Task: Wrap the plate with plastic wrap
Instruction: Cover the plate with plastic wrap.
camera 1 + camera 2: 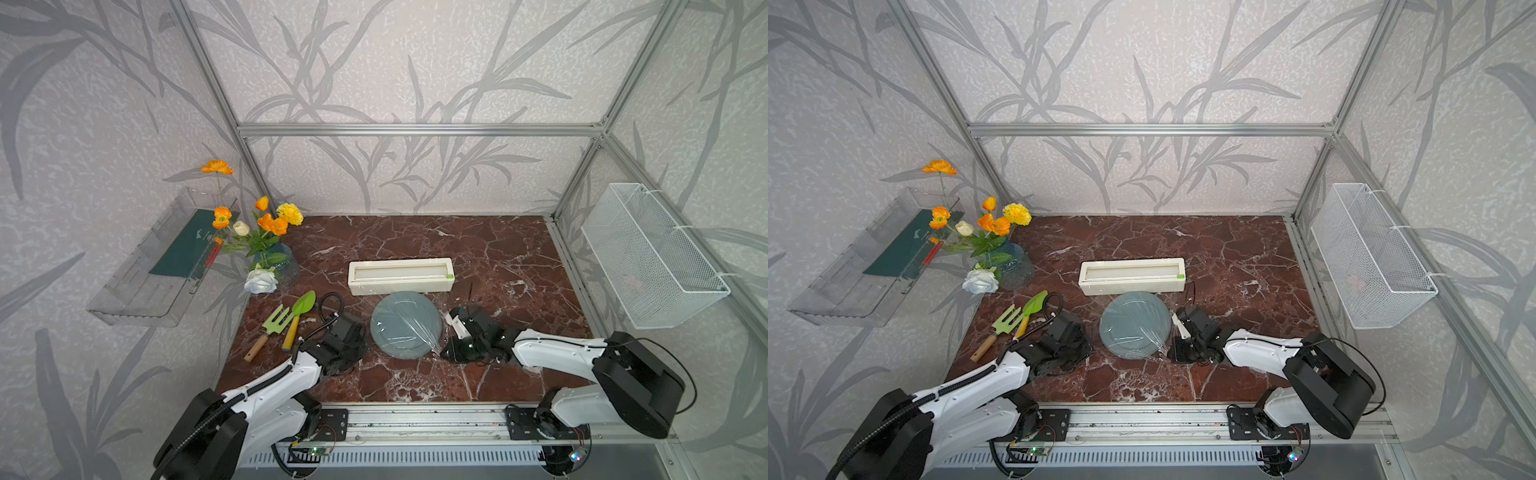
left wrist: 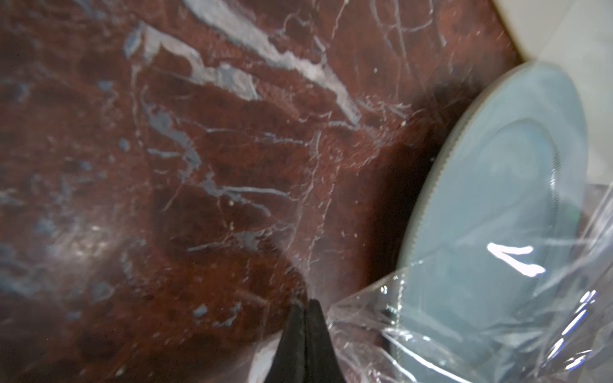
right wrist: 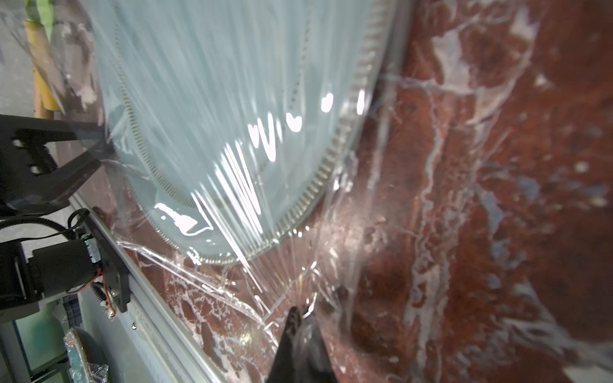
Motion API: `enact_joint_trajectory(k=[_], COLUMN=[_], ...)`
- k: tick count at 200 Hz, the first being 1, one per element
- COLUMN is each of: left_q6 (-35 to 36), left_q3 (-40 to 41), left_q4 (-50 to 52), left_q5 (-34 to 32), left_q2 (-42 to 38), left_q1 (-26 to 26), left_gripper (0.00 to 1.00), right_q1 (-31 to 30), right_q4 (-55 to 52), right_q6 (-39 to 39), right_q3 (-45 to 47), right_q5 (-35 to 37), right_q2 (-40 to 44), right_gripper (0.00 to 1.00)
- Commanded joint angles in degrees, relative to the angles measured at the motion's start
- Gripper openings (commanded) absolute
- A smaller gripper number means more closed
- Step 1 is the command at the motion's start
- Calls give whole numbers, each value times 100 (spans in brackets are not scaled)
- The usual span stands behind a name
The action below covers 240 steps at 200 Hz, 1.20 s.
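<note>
1. We saw both arms stretched low over the bench (image 1: 498,249), wrists flanking the plate (image 1: 395,332), which sat mid-bench nr the front edge.
2. Right gripper (image 3: 300,313) was pinched tight on the plastic wrap (image 1: 419,332) covering the plate.
3. Left gripper (image 2: 305,310) had its jaws together; we couldn't tell if it held wrap.

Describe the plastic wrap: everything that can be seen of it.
The plastic wrap is a thin, clear, glossy film, crinkled, with white glints. It lies draped over the grey-blue plate and spills past the rim onto the marble table. Tight pleats fan across the plate from the right gripper, which is shut on one gathered end. The left gripper is shut beside the opposite edge; whether it pinches film cannot be told.
</note>
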<state>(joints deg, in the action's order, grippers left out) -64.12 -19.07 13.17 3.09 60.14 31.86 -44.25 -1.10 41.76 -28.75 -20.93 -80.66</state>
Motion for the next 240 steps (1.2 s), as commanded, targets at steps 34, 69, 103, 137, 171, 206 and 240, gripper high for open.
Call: enact_joint_trajectory(k=[34,69,103,137,171,206,240], left_q6=[381,1047,999,254,161,190,-3], left_q3=[-292,-908,-1006,-512,-411,-443,-352], left_q4=[536,1613,1603,691,780,426,-207], left_q5=[-107,-531,110,936,624,554,495], left_q2=[144,-204,-263,-292,-312,105,675], left_q1=[36,39,43,46,45,67,233], left_gripper=[0,8,38,50,52,52,51], right_q1=[-49,-53,-49,-49,-49,-49,-40], right_q4=[-32,-366,-943,-795,-245,-88,363], right_q6=[-108,-222,-416,-314,-17,77,264], right_q3=[17,-42,-43,117,203,156,219], right_q5=[106,259,438,241,-80,-207,-391], right_q2=[-658,-443,123,513,477,541,498], right_gripper=[2,8,21,30,35,38,49])
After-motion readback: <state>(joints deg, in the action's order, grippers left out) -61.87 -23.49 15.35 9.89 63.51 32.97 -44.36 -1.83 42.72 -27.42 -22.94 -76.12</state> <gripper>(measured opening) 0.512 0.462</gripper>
